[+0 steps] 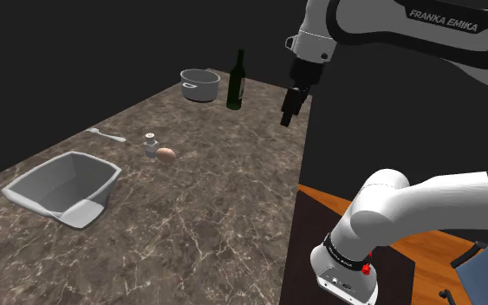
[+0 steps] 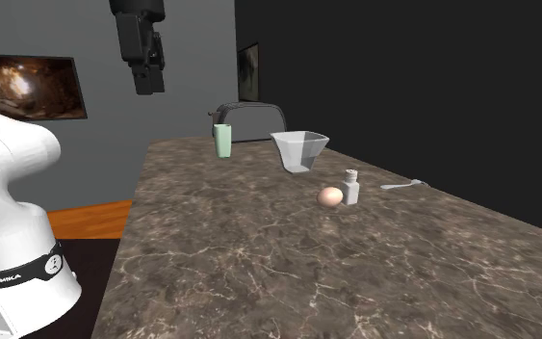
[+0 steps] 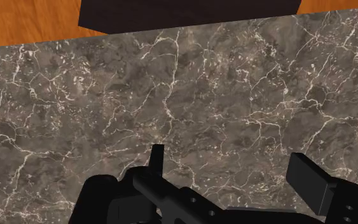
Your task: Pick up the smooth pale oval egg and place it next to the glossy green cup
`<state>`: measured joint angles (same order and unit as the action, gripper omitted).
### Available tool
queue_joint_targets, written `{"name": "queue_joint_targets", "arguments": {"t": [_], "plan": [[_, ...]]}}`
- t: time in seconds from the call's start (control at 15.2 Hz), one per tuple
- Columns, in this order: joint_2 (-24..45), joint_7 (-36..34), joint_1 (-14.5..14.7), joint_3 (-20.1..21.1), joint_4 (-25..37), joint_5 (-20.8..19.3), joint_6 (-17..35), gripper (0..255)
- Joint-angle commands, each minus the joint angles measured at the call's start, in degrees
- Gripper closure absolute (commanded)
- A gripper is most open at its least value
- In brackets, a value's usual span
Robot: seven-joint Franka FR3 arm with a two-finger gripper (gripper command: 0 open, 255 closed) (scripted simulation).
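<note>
FRANKA EMIKA in pale letters on the arm's upper link point(image 1: 444, 21), same brand super tiny on the black band point(image 2: 13, 273) round the lower joint, nothing else readable tbh

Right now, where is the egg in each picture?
Shoulder view: egg left of centre, right of the white shaker.
Second exterior view: egg centre-right, left of the shaker.
Wrist view: the camera faces bare counter, away from the egg.
Shared landmark: the shaker beside the egg.
</note>
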<state>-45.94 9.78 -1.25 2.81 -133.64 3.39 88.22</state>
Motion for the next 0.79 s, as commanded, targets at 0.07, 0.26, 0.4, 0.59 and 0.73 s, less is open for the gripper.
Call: {"name": "queue_joint_targets", "arguments": {"t": [0.07,0.26,0.4,0.59,0.73], "plan": [[1.6,0.0,0.2,0.4,-0.1,0.1,1.8,0],[6.7,0.0,0.6,1.5,-0.1,0.4,7.0,0],[10.3,0.0,0.9,2.3,0.4,0.5,10.4,0],[16.0,-0.1,1.3,3.5,1.6,0.4,15.1,0],[20.0,-0.3,1.5,4.3,2.9,0.2,18.0,0]]}}
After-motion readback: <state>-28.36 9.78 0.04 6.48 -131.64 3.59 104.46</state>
